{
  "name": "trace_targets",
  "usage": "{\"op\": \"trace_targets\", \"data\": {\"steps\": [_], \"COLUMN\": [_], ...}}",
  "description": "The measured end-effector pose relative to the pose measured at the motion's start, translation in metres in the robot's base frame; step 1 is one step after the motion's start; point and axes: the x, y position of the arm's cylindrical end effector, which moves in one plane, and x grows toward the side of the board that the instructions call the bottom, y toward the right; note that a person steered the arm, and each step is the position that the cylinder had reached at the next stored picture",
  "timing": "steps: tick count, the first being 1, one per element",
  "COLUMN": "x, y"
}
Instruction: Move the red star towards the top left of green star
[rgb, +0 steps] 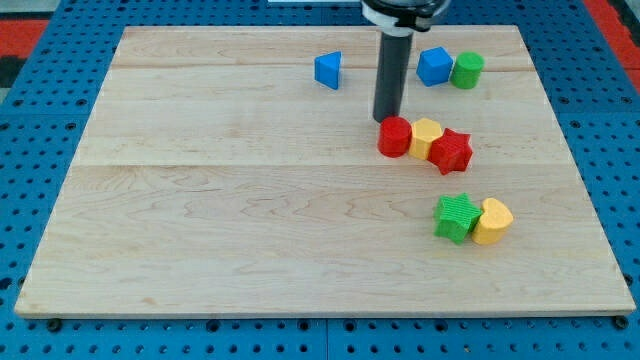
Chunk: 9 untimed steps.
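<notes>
Eight blocks: 2 red, 2 yellow, 2 green, 2 blue... counted eight.
My tip (386, 120) touches red cylinder (395, 137); red star (452, 151) above green star (456, 217); counter (200, 230) left open; no tool.

Bright, even overhead light; soft short shadows under blocks; sharp focus, no glare, slight edge distortion.

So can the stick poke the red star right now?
Probably not straight away. My tip sits just above the red cylinder block, and the yellow block lies between that and the red star block. Going around the view's top looks free.
</notes>
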Motion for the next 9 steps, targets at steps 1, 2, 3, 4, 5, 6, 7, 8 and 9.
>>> {"op": "trace_targets", "data": {"steps": [1, 2, 3, 4, 5, 6, 7, 8, 9], "x": [0.029, 0.064, 0.098, 0.089, 0.061, 0.022, 0.016, 0.032, 0.054], "y": [0.009, 0.011, 0.012, -0.012, -0.01, 0.01, 0.102, 0.12, 0.101]}}
